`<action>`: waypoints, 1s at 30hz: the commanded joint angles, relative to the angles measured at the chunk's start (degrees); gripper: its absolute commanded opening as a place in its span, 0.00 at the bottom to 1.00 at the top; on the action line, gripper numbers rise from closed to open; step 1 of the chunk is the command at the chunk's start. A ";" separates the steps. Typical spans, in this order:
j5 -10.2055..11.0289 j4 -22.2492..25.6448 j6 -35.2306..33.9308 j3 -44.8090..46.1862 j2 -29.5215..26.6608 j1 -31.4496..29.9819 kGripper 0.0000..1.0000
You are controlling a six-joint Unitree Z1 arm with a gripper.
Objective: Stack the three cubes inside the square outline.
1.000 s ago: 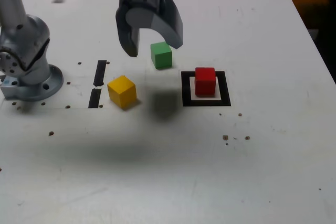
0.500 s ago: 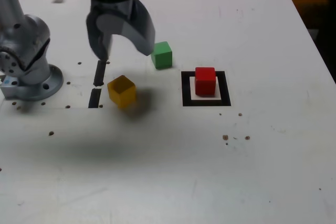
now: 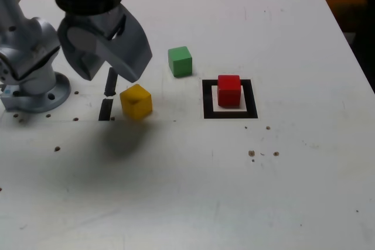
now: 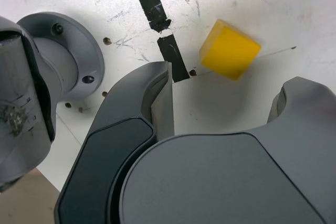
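Yellow cube point(image 3: 136, 102) turned cornerwise, seemingly no long axis; claw point(image 4: 223, 98) apart, empty.

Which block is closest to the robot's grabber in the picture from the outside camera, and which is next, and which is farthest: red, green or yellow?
1. Yellow cube: just below the open gripper.
2. Green cube: to the exterior view's right of the gripper.
3. Red cube: farther right, inside the square outline.

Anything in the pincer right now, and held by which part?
Nothing held: the pincer is open, and the yellow cube sits on the table, outside the jaws.
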 commanded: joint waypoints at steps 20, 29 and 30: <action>0.81 -16.77 3.85 11.03 1.21 -4.45 0.78; 0.86 -19.21 3.85 12.30 3.27 -3.83 0.78; 0.83 -19.47 3.85 12.43 3.55 -3.74 0.78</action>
